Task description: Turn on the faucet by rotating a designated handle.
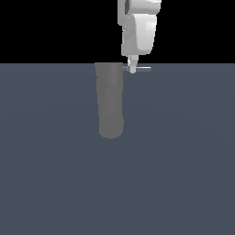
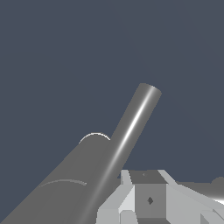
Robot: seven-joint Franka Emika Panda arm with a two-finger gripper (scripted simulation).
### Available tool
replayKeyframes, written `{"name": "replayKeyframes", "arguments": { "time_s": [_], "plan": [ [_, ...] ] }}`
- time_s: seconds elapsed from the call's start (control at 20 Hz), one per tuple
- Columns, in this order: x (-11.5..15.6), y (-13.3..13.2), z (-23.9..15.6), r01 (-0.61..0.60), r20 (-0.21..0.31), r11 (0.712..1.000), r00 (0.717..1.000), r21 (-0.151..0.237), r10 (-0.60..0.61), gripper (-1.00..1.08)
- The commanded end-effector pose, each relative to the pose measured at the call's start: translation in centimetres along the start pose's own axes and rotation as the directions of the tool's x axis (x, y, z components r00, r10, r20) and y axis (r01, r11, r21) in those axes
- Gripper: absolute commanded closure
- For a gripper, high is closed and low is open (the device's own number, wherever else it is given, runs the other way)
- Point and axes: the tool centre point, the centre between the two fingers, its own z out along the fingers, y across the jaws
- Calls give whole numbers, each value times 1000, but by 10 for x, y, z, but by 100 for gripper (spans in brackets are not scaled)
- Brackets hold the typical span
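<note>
Although the handle [image 1: 143, 69] is the thing I must rotate, I see it only as a thin, light-grey straight rod projecting level from the top of the faucet [image 1: 110, 98] toward the exterior view's right, with its free end clear of everything. That faucet is a matte grey upright cylinder with a rounded lower end, standing on the slate-blue floor [image 1: 183, 174] near the middle of the exterior view. At the rod, close to the cylinder's side, a white fingertip of the gripper [image 1: 132, 68] crosses in front of the handle and appears to touch it; I judge contact made, or very nearly so, but I cannot confirm it. Whether any turn has been made I cannot judge from this single pose, so I treat the rotation itself as the work remaining. As to the tool, only one narrow fingertip shows in the exterior view, and the wrist view shows white finger bodies beside a bright cylindrical surface without revealing the gap; I cannot tell whether the fingers are parted or closed, nor whether they grasp the rod. My arm [image 1: 137, 32] descends nearly vertically from above, the white hand pointing straight down over the handle, just beside the faucet's top edge.
</note>
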Motion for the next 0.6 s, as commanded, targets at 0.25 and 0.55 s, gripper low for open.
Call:
{"name": "replayKeyframes", "arguments": {
  "time_s": [0.25,0.55],
  "plan": [
    [43,-11,-1,-50,-7,999,999,8,50,108],
    [55,-18,-1,-57,-7,998,998,8,57,108]
  ]
}}
